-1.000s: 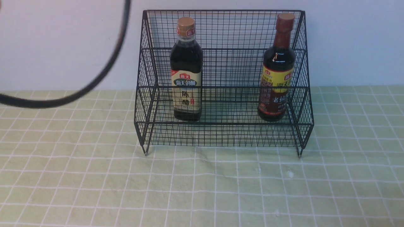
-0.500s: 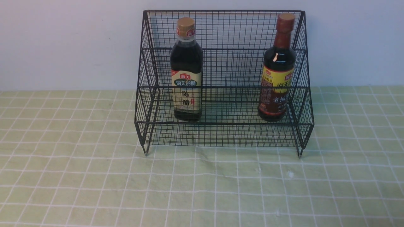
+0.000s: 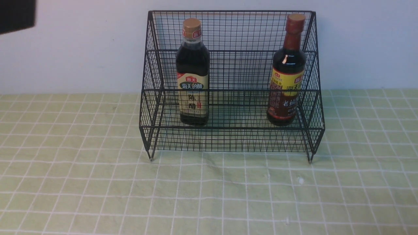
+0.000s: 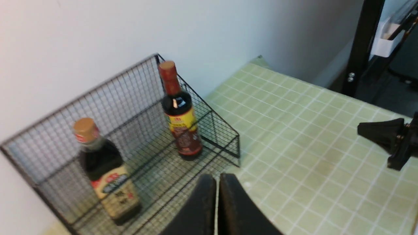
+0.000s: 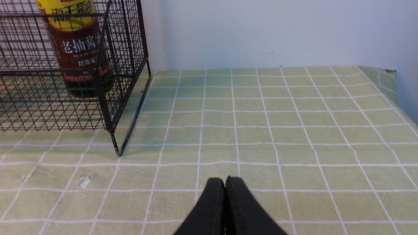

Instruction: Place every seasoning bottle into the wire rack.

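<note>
With both bottles standing in the wire rack (image 3: 232, 128) at twelve o'clock, I retract the left gripper (image 4: 217, 178), fully closed and empty, slowly and clear of the mesh.

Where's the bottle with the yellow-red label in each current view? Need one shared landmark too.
Front: bottle with the yellow-red label, right of centre, upper half.
Left wrist: just left of centre, mid-height.
Right wrist: top left corner, cut off by the picture's edge; neck out of frame.
Landmark: the wire rack, in all three.
</note>
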Motion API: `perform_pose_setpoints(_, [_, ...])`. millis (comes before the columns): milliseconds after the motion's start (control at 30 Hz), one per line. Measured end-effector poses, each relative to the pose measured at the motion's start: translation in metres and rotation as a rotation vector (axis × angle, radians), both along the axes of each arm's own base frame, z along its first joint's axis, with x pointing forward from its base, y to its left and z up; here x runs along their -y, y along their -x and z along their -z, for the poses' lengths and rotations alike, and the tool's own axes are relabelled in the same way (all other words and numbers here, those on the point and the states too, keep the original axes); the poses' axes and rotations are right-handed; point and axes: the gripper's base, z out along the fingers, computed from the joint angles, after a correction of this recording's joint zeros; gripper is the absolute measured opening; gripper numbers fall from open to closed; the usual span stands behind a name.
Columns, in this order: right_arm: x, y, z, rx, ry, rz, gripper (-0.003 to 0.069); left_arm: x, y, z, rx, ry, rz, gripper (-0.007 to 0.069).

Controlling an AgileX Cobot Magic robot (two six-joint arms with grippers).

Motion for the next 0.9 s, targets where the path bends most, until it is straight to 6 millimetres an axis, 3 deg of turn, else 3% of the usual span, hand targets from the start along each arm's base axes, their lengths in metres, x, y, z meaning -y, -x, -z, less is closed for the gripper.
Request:
perform_pose_setpoints(400, [0.000,0.000,0.000,0.000,0.000,0.000,-0.0012,-0.007,0.053,0.001,0.117,-0.080,-0.047,-0.0006])
perform_pose_setpoints(700, [0.000,0.000,0.000,0.000,0.000,0.000,-0.0012,-0.017,0.074,0.002,0.124,-0.042,-0.183,-0.0006])
perform_pose_setpoints(900, [0.000,0.000,0.000,0.000,0.000,0.000,-0.0012,-0.032,0.077,0.001,0.115,0.035,-0.397,-0.0006])
